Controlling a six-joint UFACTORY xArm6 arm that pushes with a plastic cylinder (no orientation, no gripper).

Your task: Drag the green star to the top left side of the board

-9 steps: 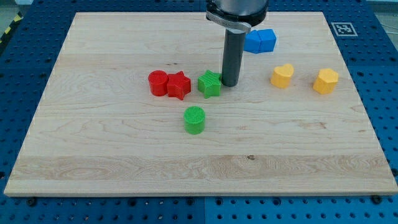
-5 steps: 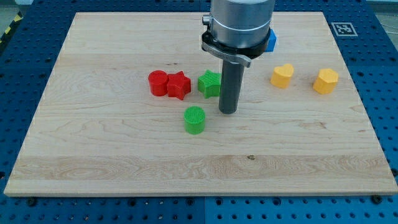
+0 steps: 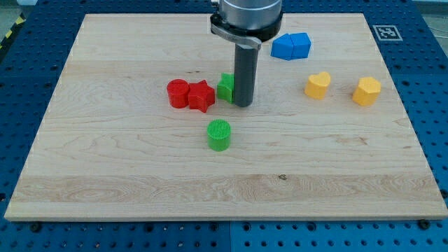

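The green star point(image 3: 225, 87) sits near the board's middle, just right of the red star point(image 3: 201, 96). My tip point(image 3: 242, 104) stands against the green star's lower right side and the rod hides the star's right half. The star appears to touch or nearly touch the red star. The board's top left corner point(image 3: 94, 24) is bare wood.
A red cylinder point(image 3: 178, 93) sits left of the red star. A green cylinder point(image 3: 219, 135) stands below the stars. A blue block point(image 3: 290, 45) lies at the upper right. Two yellow blocks point(image 3: 318, 85) point(image 3: 367, 91) sit at the right.
My tip went down past the green star's right side, then came back up and left against the star. The star shifted slightly left and up, closer to the red star.
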